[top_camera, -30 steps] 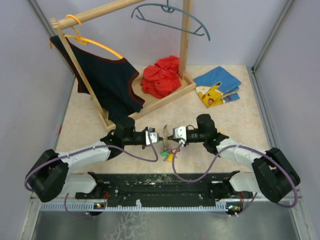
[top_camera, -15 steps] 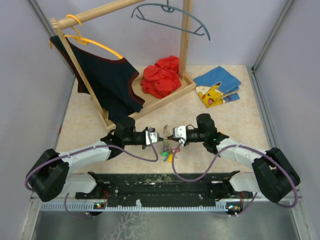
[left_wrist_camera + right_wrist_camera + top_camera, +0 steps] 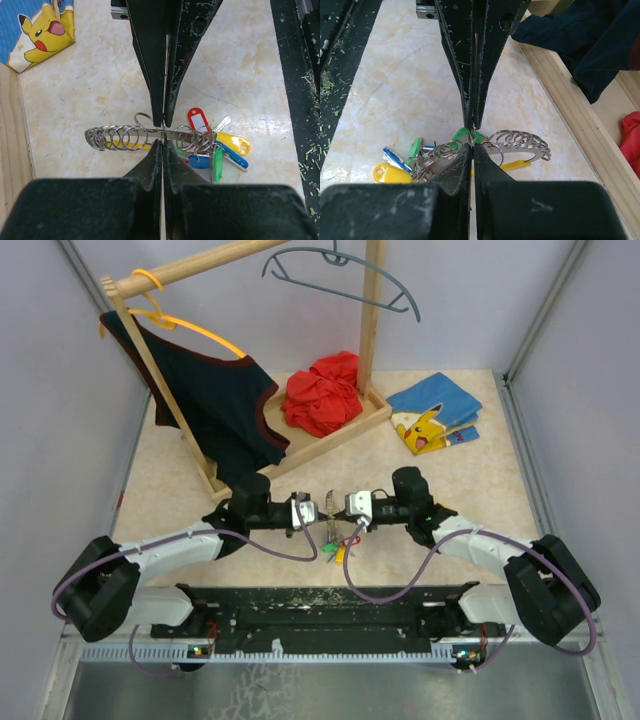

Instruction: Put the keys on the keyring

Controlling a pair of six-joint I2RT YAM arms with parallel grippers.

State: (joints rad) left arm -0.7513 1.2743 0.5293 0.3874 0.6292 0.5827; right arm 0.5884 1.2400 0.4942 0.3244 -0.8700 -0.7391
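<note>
The keyring (image 3: 125, 136) (image 3: 328, 502) is a silvery bar carrying several small split rings, held off the table between both arms. The keys (image 3: 220, 147), with red, yellow, blue and green tags, hang bunched at one end (image 3: 336, 546). My left gripper (image 3: 163, 132) is shut on the bar's middle (image 3: 318, 515). My right gripper (image 3: 472, 135) is shut at the same spot from the other side (image 3: 341, 512), nipping the small ring of a green-tag key (image 3: 464, 134). A yellow curved piece (image 3: 520, 164) shows behind the bar.
A wooden rack (image 3: 340, 430) stands behind, with a dark vest (image 3: 215, 405) on an orange hanger, a grey hanger on top and a red cloth (image 3: 322, 392) on its base. A blue Pikachu cloth (image 3: 435, 412) lies at back right. A black rail (image 3: 320, 605) runs along the near edge.
</note>
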